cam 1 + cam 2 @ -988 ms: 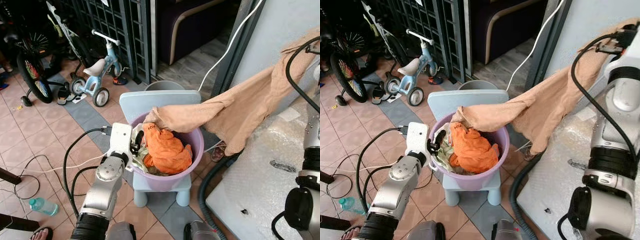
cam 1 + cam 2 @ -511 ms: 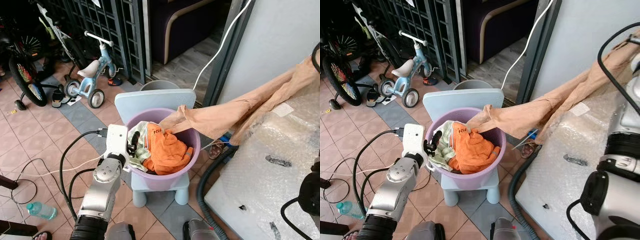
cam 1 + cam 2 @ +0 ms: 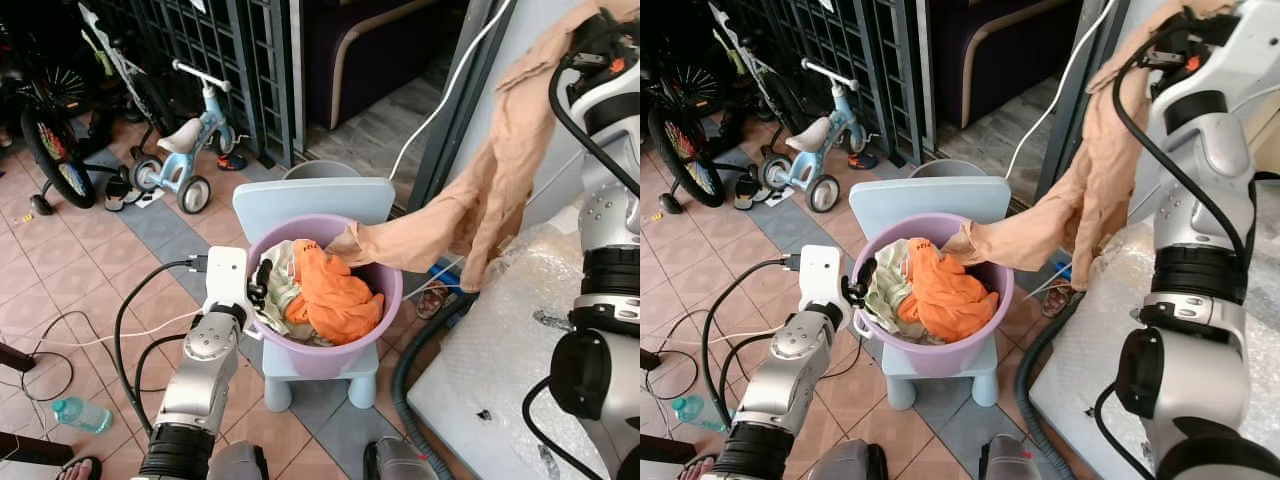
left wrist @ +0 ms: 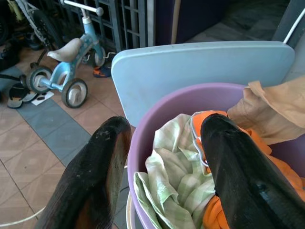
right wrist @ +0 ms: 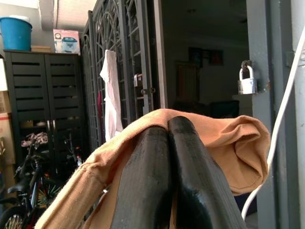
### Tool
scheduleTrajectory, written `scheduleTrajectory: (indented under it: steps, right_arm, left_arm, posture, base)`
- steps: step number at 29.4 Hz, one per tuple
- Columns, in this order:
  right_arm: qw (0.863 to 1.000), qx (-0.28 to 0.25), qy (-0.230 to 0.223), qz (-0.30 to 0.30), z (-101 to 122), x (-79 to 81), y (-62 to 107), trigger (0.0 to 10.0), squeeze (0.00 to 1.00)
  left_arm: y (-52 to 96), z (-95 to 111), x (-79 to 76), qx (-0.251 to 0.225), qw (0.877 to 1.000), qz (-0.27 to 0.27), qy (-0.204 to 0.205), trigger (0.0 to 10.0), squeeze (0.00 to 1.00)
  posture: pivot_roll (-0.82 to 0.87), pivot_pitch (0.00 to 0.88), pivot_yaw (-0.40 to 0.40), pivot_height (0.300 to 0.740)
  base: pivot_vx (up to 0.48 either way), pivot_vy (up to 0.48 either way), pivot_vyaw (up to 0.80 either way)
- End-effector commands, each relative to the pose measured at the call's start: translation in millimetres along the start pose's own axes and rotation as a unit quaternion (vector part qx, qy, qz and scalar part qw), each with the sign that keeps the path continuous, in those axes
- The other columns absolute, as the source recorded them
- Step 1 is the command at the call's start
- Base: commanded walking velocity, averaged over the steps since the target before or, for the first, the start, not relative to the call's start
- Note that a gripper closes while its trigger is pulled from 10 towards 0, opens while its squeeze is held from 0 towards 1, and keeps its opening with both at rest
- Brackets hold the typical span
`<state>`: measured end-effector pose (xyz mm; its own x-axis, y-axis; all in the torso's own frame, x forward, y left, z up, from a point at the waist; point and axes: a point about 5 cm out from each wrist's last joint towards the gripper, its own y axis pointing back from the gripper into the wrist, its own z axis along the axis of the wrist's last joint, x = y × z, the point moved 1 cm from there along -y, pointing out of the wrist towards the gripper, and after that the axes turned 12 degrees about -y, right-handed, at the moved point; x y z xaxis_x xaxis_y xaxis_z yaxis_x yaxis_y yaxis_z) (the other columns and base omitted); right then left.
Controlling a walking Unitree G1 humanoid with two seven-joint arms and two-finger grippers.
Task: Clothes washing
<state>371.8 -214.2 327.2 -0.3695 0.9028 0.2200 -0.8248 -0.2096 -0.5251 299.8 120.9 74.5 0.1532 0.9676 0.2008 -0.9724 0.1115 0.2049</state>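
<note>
Your R gripper is up high, jaws pressed together w/ the tan cloth pinched between them. The cloth hangs down long from the jaws, and its far end lies on the rim of the tub, well below. It looks soft, light and floppy, so it will likely swing and drag, and it may catch on the rim. Hold it by a bunched fold like now, not a thin edge. Your L gripper is spread wide over the tub's rim, one finger outside, one inside on the clothes, pinching nothing. I count 1 tub on 1 blue chair, 1 tan cloth, 1 orange cloth and 1 green check cloth inside.
</note>
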Motion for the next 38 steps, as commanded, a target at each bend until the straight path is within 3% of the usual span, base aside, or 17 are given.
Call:
scheduleTrajectory:
  steps: [1,4,5,11,14,20,23,25,27,38]
  right_arm:
    - [1.000,-0.001,0.013,0.017,-1,8.2,-0.5,0.0,0.00]
    - [0.999,0.019,0.033,0.012,-17,7.9,9.0,0.0,0.00]
    - [0.999,0.031,0.030,-0.001,-28,9.2,19.3,0.0,0.00]
    - [0.997,0.040,0.056,-0.018,-37,10.1,29.8,0.0,0.00]
    - [0.996,0.024,0.077,-0.039,-33,5.6,30.9,0.0,0.00]
    - [0.981,-0.029,0.147,-0.121,0,-24.2,30.3,0.0,0.00]
    - [0.976,-0.041,0.158,-0.145,8,-32.9,30.8,0.0,0.00]
    - [0.962,-0.053,0.186,-0.194,19,-49.5,32.8,0.0,0.00]
    - [0.955,-0.057,0.200,-0.213,24,-56.1,34.0,0.0,0.00]
    - [0.949,-0.036,0.201,-0.241,11,-66.7,38.7,0.0,0.00]
  left_arm:
    - [-1.5,0,-0.3,0.000,1.000,0.001,-0.002,10.0,0.00]
    - [-2.0,1,-0.5,-0.002,1.000,-0.003,0.001,10.0,0.00]
    - [-1.6,3,-0.4,-0.014,1.000,-0.007,-0.001,10.0,0.00]
    - [-2.3,6,1.1,-0.023,1.000,-0.010,0.000,10.0,0.00]
    - [-3.3,7,1.4,-0.026,1.000,-0.012,-0.001,10.0,0.00]
    - [-5.7,9,0.3,-0.030,0.999,-0.016,-0.004,10.0,0.00]
    - [-5.6,9,-0.3,-0.032,0.999,-0.017,-0.003,10.0,0.00]
    - [-4.9,8,-1.3,-0.029,0.999,-0.016,0.002,10.0,0.00]
    - [-4.3,8,-1.8,-0.029,0.999,-0.014,0.006,10.0,0.00]
    - [-0.8,6,-4.2,-0.024,0.999,-0.015,0.021,10.0,0.00]
  posture:
    - [-0.09,0.010,0.003,0.740]
    - [-0.09,0.009,0.005,0.740]
    - [-0.09,0.010,0.011,0.740]
    - [-0.09,0.010,0.024,0.740]
    - [-0.09,0.009,0.028,0.740]
    - [-0.10,0.006,0.032,0.740]
    - [-0.10,0.006,0.029,0.740]
    - [-0.09,0.008,0.027,0.740]
    - [-0.09,0.010,0.026,0.740]
    - [-0.09,0.022,0.026,0.740]
  base:
    - [0.000,0.000,0.00]
    - [0.000,0.000,0.00]
    - [0.000,0.000,0.00]
    - [0.000,0.000,0.00]
    - [0.000,-0.240,0.00]
    - [0.000,-0.328,-0.80]
    - [0.000,-0.465,-0.80]
    - [0.000,-0.195,-0.80]
    - [0.000,0.000,-0.80]
    - [0.000,0.000,-0.43]
